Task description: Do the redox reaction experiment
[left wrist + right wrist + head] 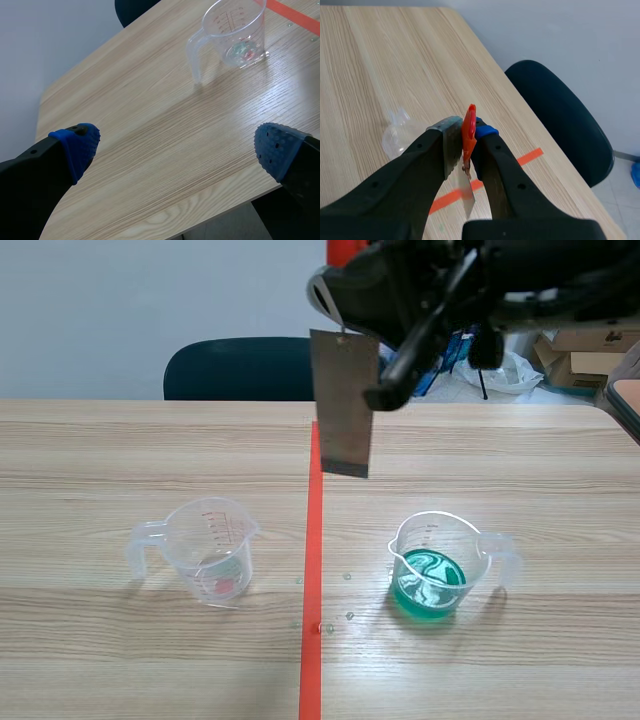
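My right arm stands raised across the top of the scene view. Its gripper [343, 320] [468, 129] is shut on an orange clip [468, 131], and a grey metal plate [343, 405] [467, 196] hangs from the clip above the tape line. A clear measuring cup [433, 565] with green liquid sits right of the tape, below and to the right of the plate. A second clear cup [209, 548] [235, 36], holding only a trace of liquid, sits left of the tape. My left gripper [175, 145] is open over bare table, far short of that cup.
An orange-red tape line [313, 570] runs down the middle of the wooden table. A few droplets [348, 577] lie by the tape. A dark chair [238, 368] stands behind the far edge, and boxes [590, 350] are at the back right.
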Motion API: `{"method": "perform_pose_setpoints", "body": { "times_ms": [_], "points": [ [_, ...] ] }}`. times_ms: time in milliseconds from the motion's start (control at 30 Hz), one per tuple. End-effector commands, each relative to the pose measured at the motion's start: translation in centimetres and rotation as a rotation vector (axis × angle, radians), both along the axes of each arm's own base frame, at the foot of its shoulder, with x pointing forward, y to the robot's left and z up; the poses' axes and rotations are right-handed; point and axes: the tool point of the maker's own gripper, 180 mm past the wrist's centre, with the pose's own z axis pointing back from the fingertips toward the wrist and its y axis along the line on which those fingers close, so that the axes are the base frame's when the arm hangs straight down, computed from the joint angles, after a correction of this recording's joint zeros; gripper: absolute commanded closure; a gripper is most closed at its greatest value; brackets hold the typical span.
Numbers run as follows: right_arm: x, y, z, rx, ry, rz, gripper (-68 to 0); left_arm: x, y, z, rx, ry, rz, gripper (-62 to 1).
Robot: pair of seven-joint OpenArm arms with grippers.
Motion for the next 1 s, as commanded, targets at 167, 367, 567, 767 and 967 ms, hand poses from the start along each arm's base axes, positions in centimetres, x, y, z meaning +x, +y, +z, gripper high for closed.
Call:
{"method": "perform_pose_setpoints", "body": {
  "times_ms": [167, 367, 567, 767, 967],
  "points": [
    [-0.1, -3.1, -0.5, 0.007, 0.017, -0.043, -0.6, 0.2, -0.1, 0.5, -0.008, -0.022, -0.001, -62.3],
    [0.0, -5.9, -0.6, -0.013, 0.001, -0.093, -0.6, 0.2, -0.1, 0.5, -0.008, -0.022, -0.001, -62.3],
    [-0.4, -7.8, -1.1, -0.028, 0.017, -0.125, -0.6, 0.2, -0.1, 0.5, -0.008, -0.022, -0.001, -62.3],
    [-0.7, -9.1, -1.7, -0.034, 0.034, -0.159, -0.6, 0.2, -0.1, 0.5, -0.008, -0.022, -0.001, -62.3],
    [-0.8, -9.9, -2.0, -0.038, 0.043, -0.183, -0.6, 0.2, -0.1, 0.5, -0.007, -0.019, 0.001, -62.3]
  ]
}}
